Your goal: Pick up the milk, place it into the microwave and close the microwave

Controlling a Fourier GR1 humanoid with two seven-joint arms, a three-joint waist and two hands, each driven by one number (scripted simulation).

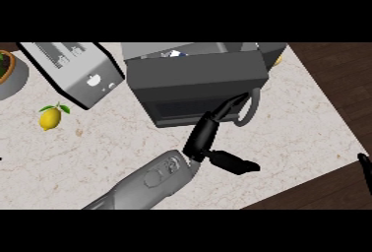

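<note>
I am reaching one hand across the table to the microwave. Its fingers are lying straight against the door beside the grey handle, thumb spread, grasping nothing. The forearm is coming in from the lower left, so I am not telling from this view which arm it is. At the right edge a dark fingertip is showing; I cannot tell that hand's state. The milk is, I think, the small pale shape glimpsed inside the opening behind the door. I am judging the placing done and the closing under way. A toaster and a lemon are sitting to the left.
</note>
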